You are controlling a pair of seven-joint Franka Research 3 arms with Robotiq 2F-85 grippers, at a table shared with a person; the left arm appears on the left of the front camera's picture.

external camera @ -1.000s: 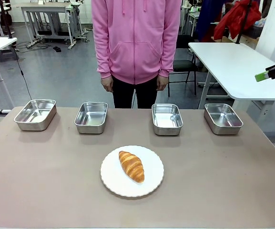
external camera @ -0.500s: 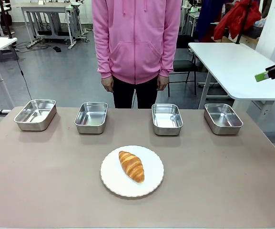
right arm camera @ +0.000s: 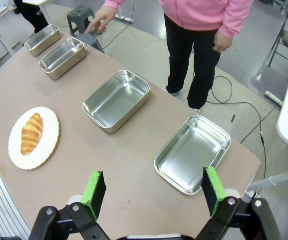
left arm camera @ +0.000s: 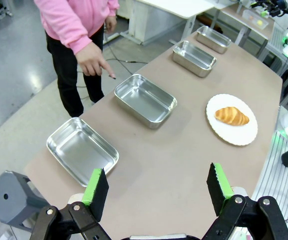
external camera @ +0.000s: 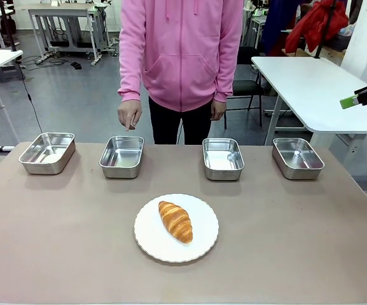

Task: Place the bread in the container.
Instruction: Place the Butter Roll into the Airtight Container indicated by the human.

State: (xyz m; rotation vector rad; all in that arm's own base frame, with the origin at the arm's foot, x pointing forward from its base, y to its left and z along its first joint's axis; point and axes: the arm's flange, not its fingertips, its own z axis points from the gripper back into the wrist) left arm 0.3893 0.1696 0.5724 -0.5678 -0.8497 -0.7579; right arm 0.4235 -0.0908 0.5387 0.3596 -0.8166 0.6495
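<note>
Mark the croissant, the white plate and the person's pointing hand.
croissant (external camera: pixel 175 220), front view, middle of its crust.
white plate (external camera: pixel 205 238), front view, bare surface beside the pastry.
pointing hand (external camera: pixel 130 116), front view, back of the hand.

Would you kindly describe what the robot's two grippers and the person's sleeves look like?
The left gripper and right gripper match: black linked fingers with bright green pads and silver bolts at the joints. The person wears a pink sweatshirt whose long sleeves end in banded cuffs.
</note>
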